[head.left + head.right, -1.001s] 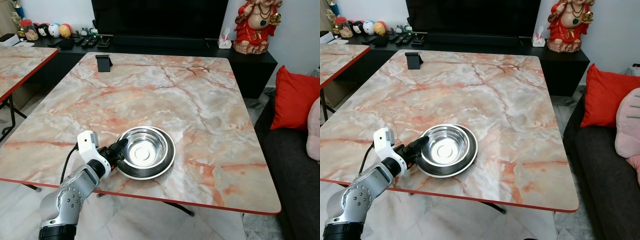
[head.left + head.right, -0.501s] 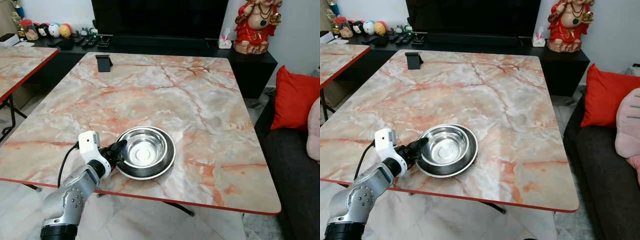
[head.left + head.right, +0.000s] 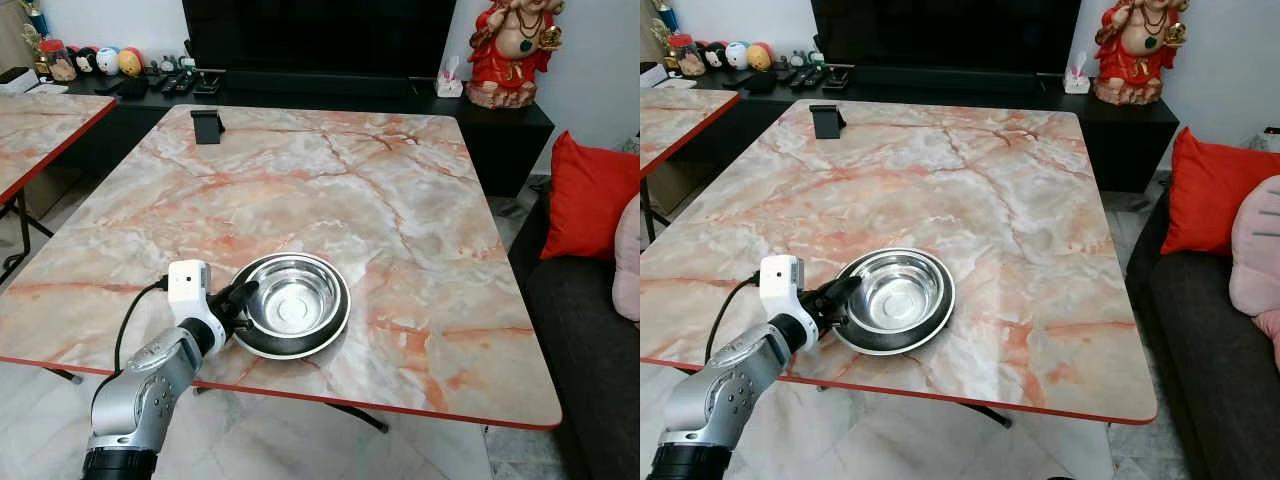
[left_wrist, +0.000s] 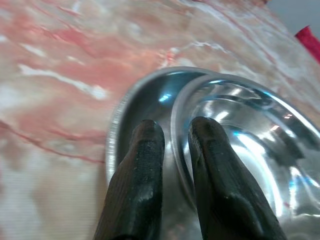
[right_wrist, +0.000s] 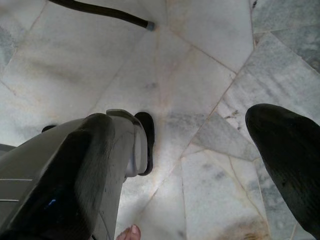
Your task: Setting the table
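Pincer on the left arm [image 3: 238,297], at the lower left of the frame, has barely moved since a moment ago. Its two black fingers [image 4: 142,165] are pinched close on the rim of the shiny round steel bowl [image 3: 293,303]. That bowl sits inside the wider steel plate [image 3: 330,330] on the pink marble table [image 3: 330,180], near the front edge. Both have barely moved too. Nothing is in the bowl. Right pincer [image 5: 200,150] hangs wide open over the floor.
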Available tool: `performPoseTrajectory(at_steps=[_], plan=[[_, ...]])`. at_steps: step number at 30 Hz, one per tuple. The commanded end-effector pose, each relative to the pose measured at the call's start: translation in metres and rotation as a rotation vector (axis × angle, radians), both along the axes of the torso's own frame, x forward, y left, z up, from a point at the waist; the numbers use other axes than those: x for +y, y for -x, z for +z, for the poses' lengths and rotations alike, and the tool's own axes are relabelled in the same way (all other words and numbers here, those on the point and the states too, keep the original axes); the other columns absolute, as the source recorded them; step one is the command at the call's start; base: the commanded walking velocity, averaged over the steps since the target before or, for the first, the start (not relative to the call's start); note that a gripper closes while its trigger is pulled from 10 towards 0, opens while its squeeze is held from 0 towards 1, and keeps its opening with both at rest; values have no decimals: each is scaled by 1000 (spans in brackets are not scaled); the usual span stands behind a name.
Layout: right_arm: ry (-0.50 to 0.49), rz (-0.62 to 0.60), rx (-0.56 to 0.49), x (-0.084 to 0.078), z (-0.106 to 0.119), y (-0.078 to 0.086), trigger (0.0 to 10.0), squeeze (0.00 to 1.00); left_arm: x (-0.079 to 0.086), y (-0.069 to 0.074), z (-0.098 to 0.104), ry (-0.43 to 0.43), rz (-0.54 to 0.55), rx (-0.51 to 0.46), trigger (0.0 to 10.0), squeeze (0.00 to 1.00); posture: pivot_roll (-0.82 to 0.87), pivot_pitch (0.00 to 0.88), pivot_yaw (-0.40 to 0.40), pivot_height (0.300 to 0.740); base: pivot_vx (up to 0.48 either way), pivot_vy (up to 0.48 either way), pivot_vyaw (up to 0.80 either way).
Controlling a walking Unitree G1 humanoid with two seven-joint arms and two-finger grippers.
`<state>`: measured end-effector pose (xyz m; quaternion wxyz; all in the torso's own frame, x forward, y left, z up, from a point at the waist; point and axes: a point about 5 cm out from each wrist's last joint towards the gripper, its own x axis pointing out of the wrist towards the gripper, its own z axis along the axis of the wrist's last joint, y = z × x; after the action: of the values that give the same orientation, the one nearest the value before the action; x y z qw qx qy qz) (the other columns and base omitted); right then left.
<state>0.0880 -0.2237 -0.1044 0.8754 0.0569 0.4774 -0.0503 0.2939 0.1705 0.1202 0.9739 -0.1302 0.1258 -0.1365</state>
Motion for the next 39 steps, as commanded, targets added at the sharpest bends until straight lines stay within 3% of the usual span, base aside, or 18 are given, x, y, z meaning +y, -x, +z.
performPoseTrajectory(at_steps=[1, 10, 11, 12, 14, 17, 22, 26, 29, 39], plan=[[-1, 4, 13, -1, -1, 3, 10000, 0, 0, -3, 6, -23, 3, -28, 10000, 0, 37, 0, -34, 740, 0, 0, 0], [0, 3, 14, -2, -1, 3, 10000, 0, 0, -7, 15, -66, 22, -90, 10000, 0, 36, 0, -37, 740, 0, 0, 0], [1, 4, 14, -2, -1, 3, 10000, 0, 1, -9, 23, -138, 32, -165, 10000, 0, 36, 0, -37, 740, 0, 0, 0], [1, 4, 14, -2, -1, 3, 10000, 0, 1, -9, 23, -138, 32, -165, 10000, 0, 36, 0, -37, 740, 0, 0, 0], [0, 3, 13, -2, 0, 3, 10000, 0, 2, -11, 40, -190, 70, -295, 10000, 0, 38, 0, -39, 740, 0, 0, 0], [-1, -4, 2, -2, 0, 2, 10000, 0, 2, -10, 49, -237, 85, -390, 10000, 0, 39, 0, -39, 740, 0, 0, 0], [2, -19, -15, -2, 1, 1, 10000, 0, 1, -8, 44, -242, 108, -435, 10000, 0, 32, 0, -39, 740, 0, 0, 0], [11, -28, -21, -3, 1, 1, 10000, 0, -6, -8, 35, -374, 101, -512, 10000, 0, 27, 0, -37, 740, 0, 0, 0], [13, -35, -27, -3, 1, 1, 10000, 0, -10, -8, 39, -386, 99, -558, 10000, 0, 25, 0, -36, 740, 0, 0, 0], [17, -43, -31, -3, 1, 2, 10000, 0, -2, -6, 19, -383, 148, -521, 10000, 0, 20, 0, -32, 740, 0, 145, 0]])
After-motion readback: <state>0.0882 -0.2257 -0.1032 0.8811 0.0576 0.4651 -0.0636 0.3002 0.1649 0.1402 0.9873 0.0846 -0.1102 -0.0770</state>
